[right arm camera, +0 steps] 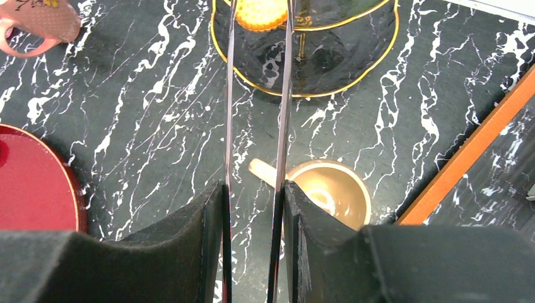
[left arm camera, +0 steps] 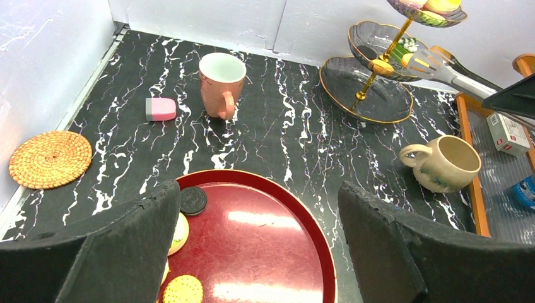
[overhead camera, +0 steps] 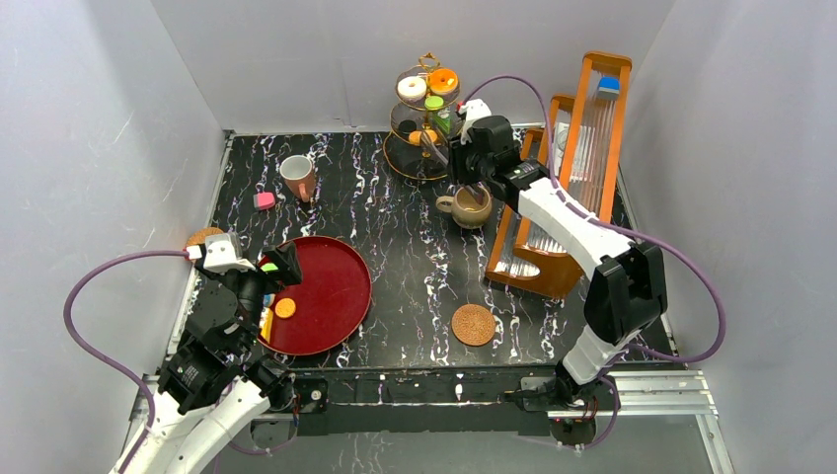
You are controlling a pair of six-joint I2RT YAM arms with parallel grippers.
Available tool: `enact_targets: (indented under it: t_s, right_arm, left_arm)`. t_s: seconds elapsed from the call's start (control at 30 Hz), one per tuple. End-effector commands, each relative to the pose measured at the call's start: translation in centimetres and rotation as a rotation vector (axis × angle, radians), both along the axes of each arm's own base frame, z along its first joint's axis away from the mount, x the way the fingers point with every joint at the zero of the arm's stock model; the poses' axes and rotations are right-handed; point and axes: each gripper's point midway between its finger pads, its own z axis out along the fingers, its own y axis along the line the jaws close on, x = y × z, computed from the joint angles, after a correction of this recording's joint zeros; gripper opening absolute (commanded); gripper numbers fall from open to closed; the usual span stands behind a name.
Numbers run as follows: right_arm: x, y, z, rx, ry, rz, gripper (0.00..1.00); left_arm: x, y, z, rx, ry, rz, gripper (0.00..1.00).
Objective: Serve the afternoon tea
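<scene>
The gold three-tier stand (overhead camera: 422, 111) stands at the back with donuts on its top tier; it also shows in the left wrist view (left arm camera: 378, 69). My right gripper (overhead camera: 464, 150) (right arm camera: 252, 202) is shut on the silver tongs (right arm camera: 285, 95), whose tips flank an orange cookie (right arm camera: 260, 14) over a lower tier of the stand. The beige mug (overhead camera: 467, 205) (right arm camera: 331, 192) sits below my right gripper. The white-lined pink mug (overhead camera: 298, 176) (left arm camera: 221, 82) and a pink cake piece (overhead camera: 264, 200) are at the back left. My left gripper (overhead camera: 281, 267) (left arm camera: 258, 214) is open over the red tray.
The red tray (overhead camera: 336, 311) holds an orange cookie (overhead camera: 285, 308), a dark cookie (left arm camera: 193, 200) and a yellow cookie (left arm camera: 183, 290). Woven coasters lie at the left wall (overhead camera: 202, 237) and front centre (overhead camera: 473, 324). A wooden rack (overhead camera: 572, 168) stands on the right.
</scene>
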Motion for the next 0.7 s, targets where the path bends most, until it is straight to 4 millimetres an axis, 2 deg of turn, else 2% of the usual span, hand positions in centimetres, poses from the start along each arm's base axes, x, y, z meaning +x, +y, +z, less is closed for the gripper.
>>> enact_targets:
  t_s: [0.0,0.33,0.67]
  right_arm:
    - [2.5,-0.3,3.4,0.058,-0.098,-0.039,0.44]
    - [5.6,-0.8,2.8,0.046,-0.095,-0.063,0.45]
    - [6.7,-1.2,2.3,0.023,-0.092,-0.075,0.52]
  left_arm:
    - [0.2,-0.2,0.7,-0.012,-0.018,-0.003,0.92]
    - [0.3,-0.2,0.7,-0.010,-0.017,0.001,0.92]
    - [0.3,-0.1,0.6,-0.006,-0.015,0.004,0.92]
